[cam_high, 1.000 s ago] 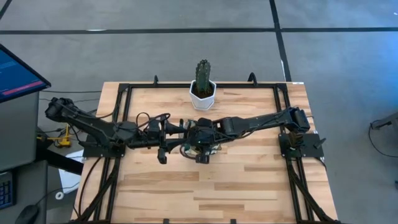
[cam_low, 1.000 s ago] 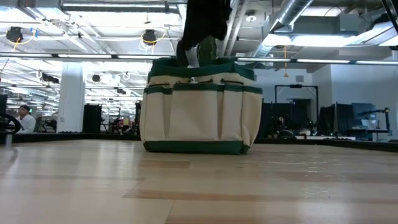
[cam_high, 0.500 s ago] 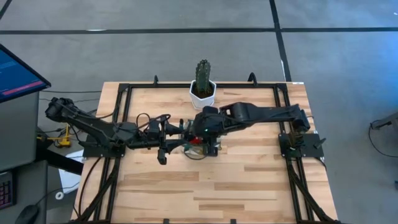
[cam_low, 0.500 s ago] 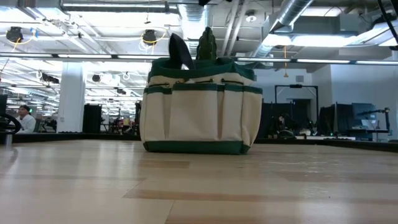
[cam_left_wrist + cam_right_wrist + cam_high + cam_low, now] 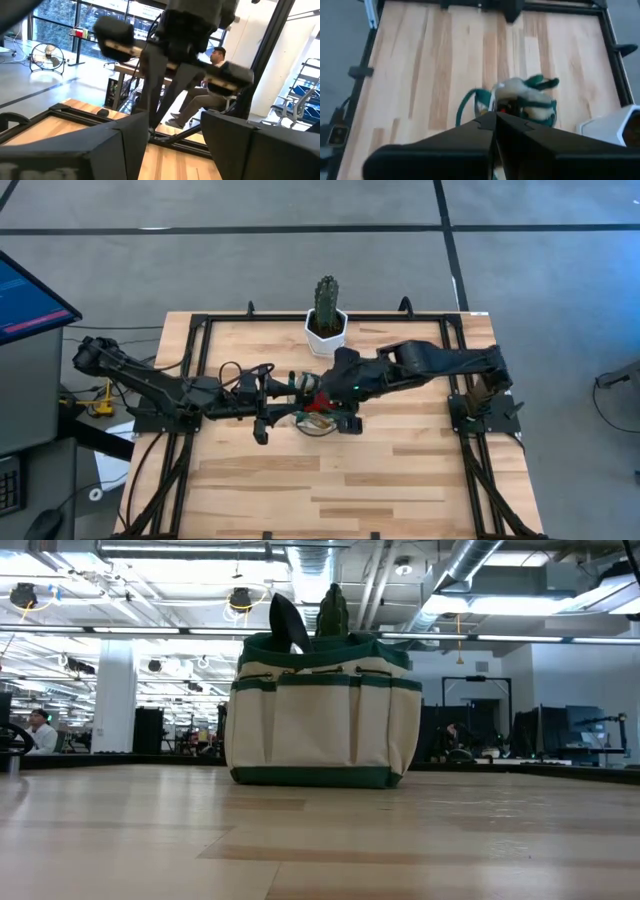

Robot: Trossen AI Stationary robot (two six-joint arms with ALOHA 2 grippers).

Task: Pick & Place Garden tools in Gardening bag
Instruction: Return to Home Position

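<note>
Cream fabric with green trim marks the gardening bag [image 5: 322, 420] in the high view. It stands near the white pot [image 5: 326, 332] of the cactus [image 5: 326, 298], on the side of the pot toward the front edge of the table [image 5: 400, 480]. Both arms partly cover it. A red tool piece [image 5: 316, 396] shows in its mouth. The left gripper [image 5: 294, 388] is at the bag's rim, to the left of the pot and nearer the front. The right gripper [image 5: 344, 388] hangs just in front of the pot, over the bag's other side.

From the low view the bag stands upright. A dark trowel blade [image 5: 289, 620] sticks out of its top with its long axis nearly vertical. Its tip points up and leans a little away from the cactus, whose top rises behind the rim.

From the left wrist view, the left gripper's fingers [image 5: 115, 150] stand well apart and hold nothing. The right arm [image 5: 175, 30] fills the space ahead, and a person [image 5: 200, 95] sits beyond the table.

From the right wrist view, the right gripper's fingers [image 5: 470, 135] are pressed together with nothing between them. The bag lies just past their tips, and a corner of the pot is beside it.
</note>
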